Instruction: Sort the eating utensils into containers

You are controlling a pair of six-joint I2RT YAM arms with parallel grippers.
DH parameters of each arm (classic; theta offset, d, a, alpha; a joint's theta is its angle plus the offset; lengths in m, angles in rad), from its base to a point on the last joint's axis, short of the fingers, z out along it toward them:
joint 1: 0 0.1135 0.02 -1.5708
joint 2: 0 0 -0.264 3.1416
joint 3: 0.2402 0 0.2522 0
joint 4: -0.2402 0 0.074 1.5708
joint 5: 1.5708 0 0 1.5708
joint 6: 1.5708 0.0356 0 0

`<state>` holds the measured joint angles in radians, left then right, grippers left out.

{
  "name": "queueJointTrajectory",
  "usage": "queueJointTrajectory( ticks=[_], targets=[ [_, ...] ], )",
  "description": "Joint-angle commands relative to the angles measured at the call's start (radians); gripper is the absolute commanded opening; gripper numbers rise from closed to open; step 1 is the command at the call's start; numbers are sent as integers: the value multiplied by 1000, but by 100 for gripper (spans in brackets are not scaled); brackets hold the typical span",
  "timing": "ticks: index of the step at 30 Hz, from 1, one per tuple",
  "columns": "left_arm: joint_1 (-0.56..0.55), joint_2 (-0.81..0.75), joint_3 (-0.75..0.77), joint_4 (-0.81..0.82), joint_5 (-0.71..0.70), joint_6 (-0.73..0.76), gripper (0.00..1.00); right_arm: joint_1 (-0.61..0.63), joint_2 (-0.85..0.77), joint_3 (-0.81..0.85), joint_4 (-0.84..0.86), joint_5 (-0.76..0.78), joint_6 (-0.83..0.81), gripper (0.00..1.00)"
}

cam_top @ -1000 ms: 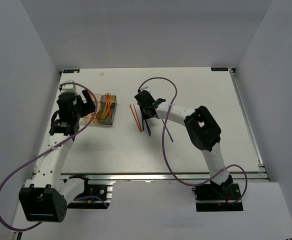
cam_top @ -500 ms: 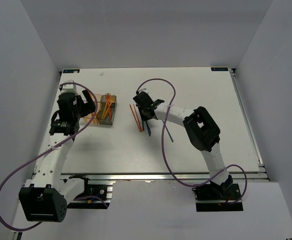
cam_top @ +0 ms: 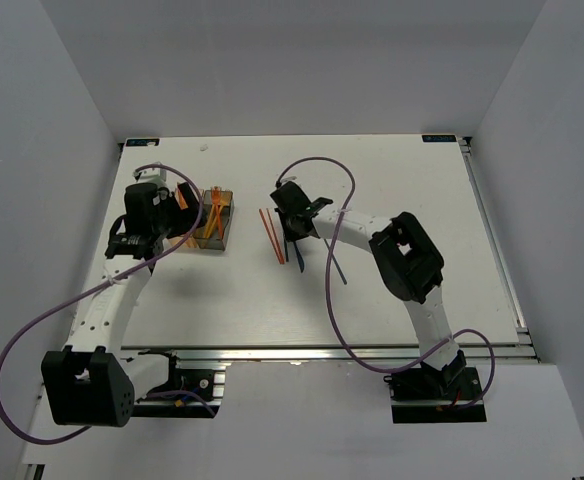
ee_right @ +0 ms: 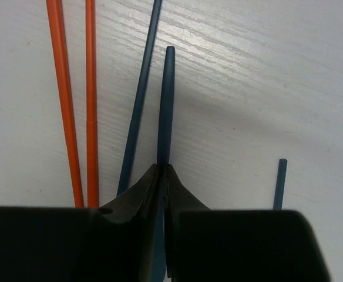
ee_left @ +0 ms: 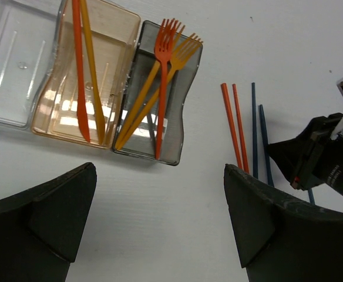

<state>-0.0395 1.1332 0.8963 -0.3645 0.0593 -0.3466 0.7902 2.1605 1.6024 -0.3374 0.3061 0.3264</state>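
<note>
— How many bins?
— Three translucent rectangular plastic bins [ee_left: 118,53], joined in a row.
— And the utensils?
— Two orange knife-like plastic pieces [ee_left: 79,70]. At least two orange plastic forks [ee_left: 167,35]; their handles overlap. Two thin orange plastic sticks [ee_right: 63,88] and three thin dark blue plastic sticks [ee_right: 167,106].

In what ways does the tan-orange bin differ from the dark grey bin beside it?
Colour: the tan-orange bin is amber, the dark grey bin smoky. Contents: the tan-orange bin holds two flat sticks; the dark grey bin holds forks, tines over its rim. Both are translucent and joined.
</note>
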Motion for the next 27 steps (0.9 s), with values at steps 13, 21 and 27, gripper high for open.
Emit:
queueJointTrajectory(
  ticks=[13, 21, 27],
  targets=[
    [-5, -12, -5, 1, 65, -12, 98, -11, 47, 5, -52, -47, -21, 22],
    [-5, -18, -3, 13, 88, -58, 98, -11, 81, 19, -132, 11, -50, 6],
    [-86, -13, -78, 213, 212, -236, 98, -39, -131, -128, 44, -127, 23, 1]
  ],
)
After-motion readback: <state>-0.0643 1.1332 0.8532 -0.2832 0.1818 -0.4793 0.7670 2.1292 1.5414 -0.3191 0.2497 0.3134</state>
